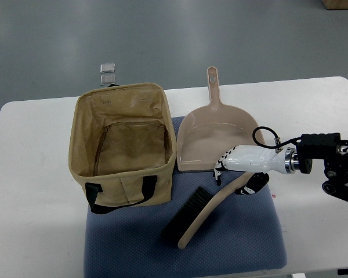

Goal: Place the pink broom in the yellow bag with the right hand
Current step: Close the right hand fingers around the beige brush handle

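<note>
Right hand [235, 172] lowered over the handle end of the pink broom [204, 215], fingers curled around it, though grip hard to confirm. Broom lying on blue mat [243, 243], just beside open yellow bag [123, 152], below dustpan [216, 134].

The right hand [235, 171] is cased in glossy white with black-marked fingers [218, 172]. A silver ring joins it to a black forearm [327, 156], and a black cable [267, 136] is looped above the wrist.
</note>
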Controlling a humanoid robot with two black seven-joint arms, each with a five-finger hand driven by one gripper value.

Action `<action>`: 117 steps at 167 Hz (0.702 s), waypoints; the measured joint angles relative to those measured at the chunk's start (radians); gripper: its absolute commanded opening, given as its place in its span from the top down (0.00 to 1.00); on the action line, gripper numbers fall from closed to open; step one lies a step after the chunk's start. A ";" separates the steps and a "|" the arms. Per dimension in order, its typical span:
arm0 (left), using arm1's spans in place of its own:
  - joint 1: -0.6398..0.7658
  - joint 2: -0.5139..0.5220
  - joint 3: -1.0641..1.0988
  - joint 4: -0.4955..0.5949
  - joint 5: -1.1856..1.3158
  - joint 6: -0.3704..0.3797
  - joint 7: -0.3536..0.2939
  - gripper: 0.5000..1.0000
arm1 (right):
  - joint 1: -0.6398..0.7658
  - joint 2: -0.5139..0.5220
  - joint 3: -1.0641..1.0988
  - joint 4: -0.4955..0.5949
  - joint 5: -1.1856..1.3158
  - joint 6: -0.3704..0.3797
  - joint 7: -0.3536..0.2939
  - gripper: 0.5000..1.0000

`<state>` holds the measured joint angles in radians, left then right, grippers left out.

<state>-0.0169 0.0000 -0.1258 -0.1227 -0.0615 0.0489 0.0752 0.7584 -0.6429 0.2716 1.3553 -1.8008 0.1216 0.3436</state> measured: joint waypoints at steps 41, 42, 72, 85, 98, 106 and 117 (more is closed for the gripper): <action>0.000 0.000 0.000 0.000 0.000 0.000 0.000 0.00 | -0.001 0.002 0.000 0.001 0.000 0.004 0.004 0.92; 0.000 0.000 0.000 0.000 0.000 0.000 0.000 0.00 | -0.001 0.002 0.000 0.001 0.000 0.004 0.004 0.93; 0.000 0.000 0.000 0.000 0.000 0.000 0.000 0.00 | -0.002 0.000 -0.002 0.001 0.000 0.004 0.008 1.00; 0.000 0.000 0.000 0.000 0.000 0.000 0.000 0.00 | -0.002 -0.003 -0.002 0.001 0.000 0.004 0.009 1.00; 0.000 0.000 0.000 0.000 0.000 0.000 0.000 0.00 | -0.002 -0.006 -0.001 0.001 0.002 0.004 0.011 1.00; 0.000 0.000 0.000 0.000 0.000 0.000 0.000 0.00 | -0.002 -0.007 -0.001 0.002 0.003 0.004 0.014 1.00; 0.000 0.000 0.000 0.000 0.000 0.000 0.000 0.00 | -0.001 -0.010 0.003 0.003 0.006 0.002 0.022 1.00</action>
<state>-0.0169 0.0000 -0.1258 -0.1227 -0.0617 0.0493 0.0752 0.7571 -0.6533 0.2742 1.3583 -1.7946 0.1238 0.3654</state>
